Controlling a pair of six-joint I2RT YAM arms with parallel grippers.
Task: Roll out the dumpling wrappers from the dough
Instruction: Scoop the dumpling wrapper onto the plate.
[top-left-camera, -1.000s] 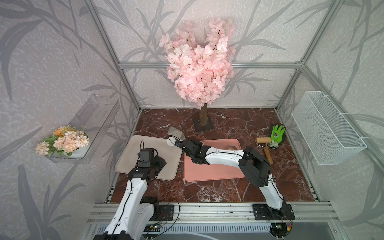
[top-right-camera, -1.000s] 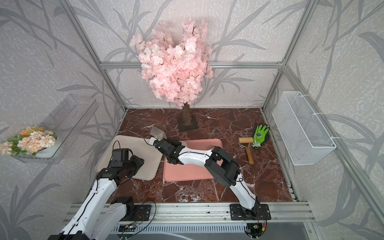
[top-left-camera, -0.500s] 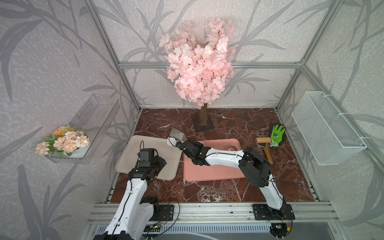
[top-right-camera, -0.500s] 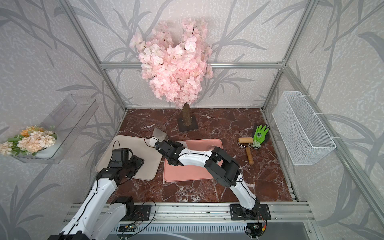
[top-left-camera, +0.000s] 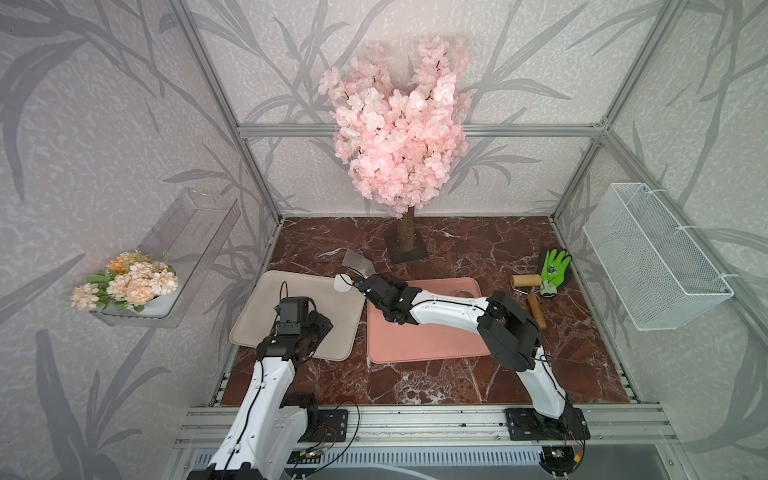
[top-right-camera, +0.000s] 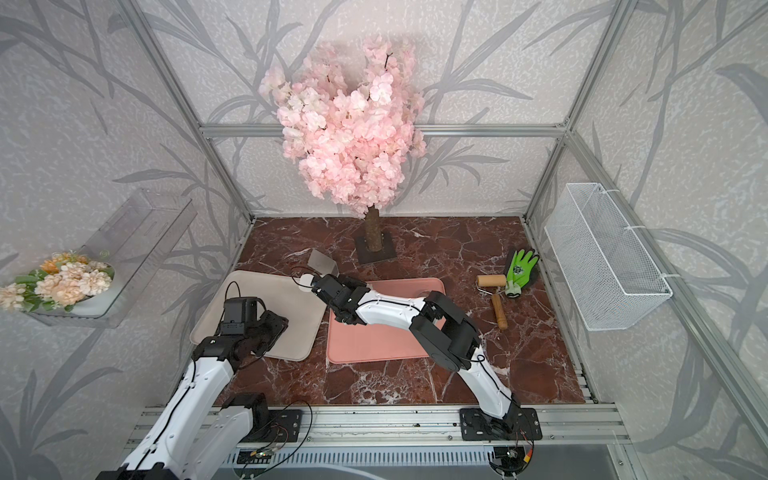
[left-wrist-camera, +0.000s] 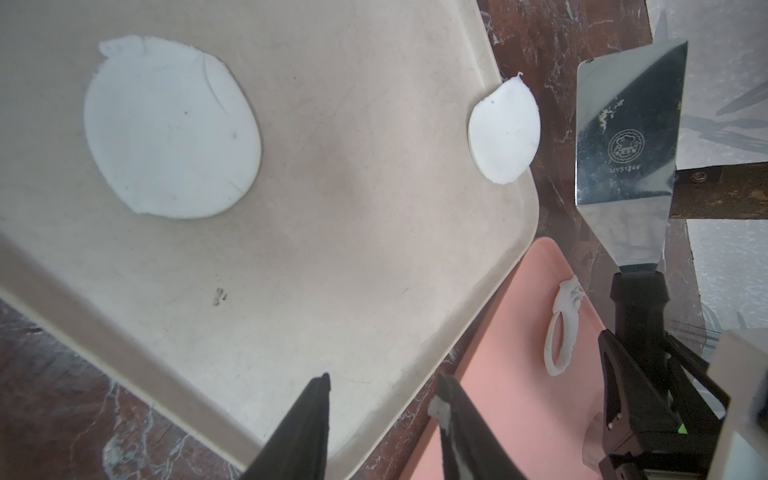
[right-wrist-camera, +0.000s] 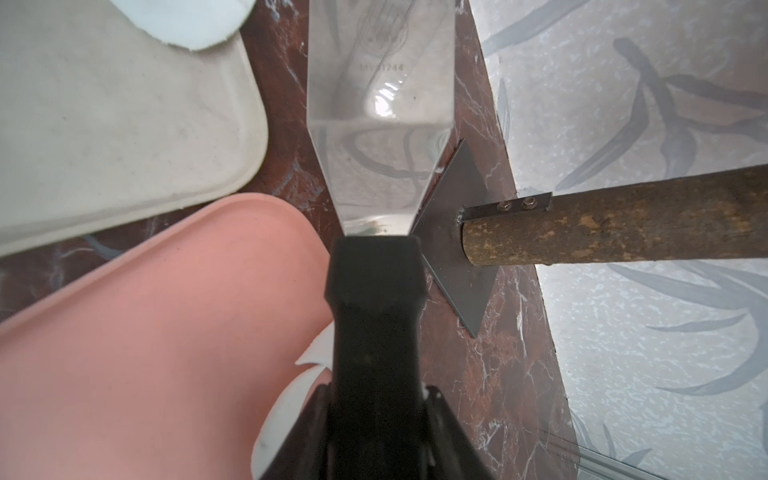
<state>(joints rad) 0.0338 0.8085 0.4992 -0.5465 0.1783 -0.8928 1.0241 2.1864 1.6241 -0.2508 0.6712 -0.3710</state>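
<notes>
1. Looking down on a red marble desk (top-left-camera: 436, 378), two robot arms reach over two trays lying side by side: a beige tray (left-wrist-camera: 332, 249) toward the left edge and a pink tray (left-wrist-camera: 519, 374) near the middle.
2. One dumpling wrapper (left-wrist-camera: 505, 133), a thin white disc, lies on the far right corner of the beige tray, with part of it overhanging the rim.
3. The dough (left-wrist-camera: 170, 129), a wider flat white oval sheet, lies further in on the same tray, well apart from the wrapper.
4. A thin dough loop (left-wrist-camera: 561, 332), a leftover scrap, lies on the pink tray near its far rim.
5. The right claw (right-wrist-camera: 376, 390) is clamped on the black handle of a metal scraper (left-wrist-camera: 627, 145). Its steel blade points past the trays, just beside the overhanging wrapper.
6. The left claw (left-wrist-camera: 384, 378) hovers over the near corner of the beige tray, spread and empty, with a smear of dough on one fingertip (left-wrist-camera: 440, 409).
7. Handling, as a judgement: the wrapper looks light, soft and limp, and sticky enough to cling to fingers. Pinching would likely stretch or tear it. The overhanging edge is the best place to start, sliding the blade under flat rather than gripping it.
</notes>
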